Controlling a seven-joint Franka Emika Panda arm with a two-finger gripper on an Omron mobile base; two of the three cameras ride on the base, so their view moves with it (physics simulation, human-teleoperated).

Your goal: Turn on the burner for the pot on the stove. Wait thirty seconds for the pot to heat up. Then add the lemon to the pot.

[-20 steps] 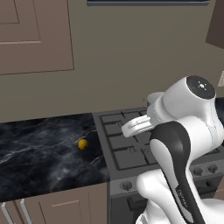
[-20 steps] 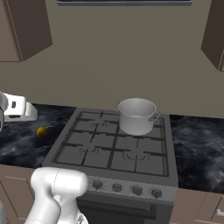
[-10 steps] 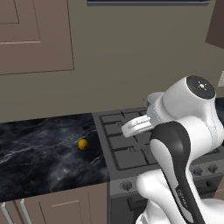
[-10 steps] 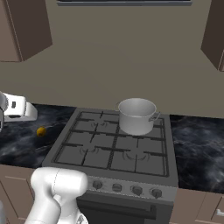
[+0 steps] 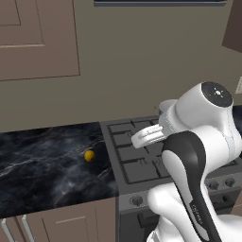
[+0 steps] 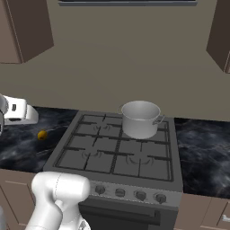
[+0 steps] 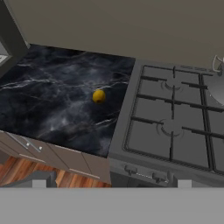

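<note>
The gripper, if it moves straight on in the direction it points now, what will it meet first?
Probably the black marble counter near the lemon, left of the stove. Nothing stands in between, though the exact spot is uncertain, since depth is hard to judge.

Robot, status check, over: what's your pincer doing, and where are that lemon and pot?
Pincer open, empty. Lemon on the dark counter left of the stove. Pot on a back burner. Nothing between them.

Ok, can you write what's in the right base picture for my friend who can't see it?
A shiny silver steel pot sits on the back right burner of a dark grey gas stove. A small round yellow lemon lies on the black marble counter to the stove's left.
</note>
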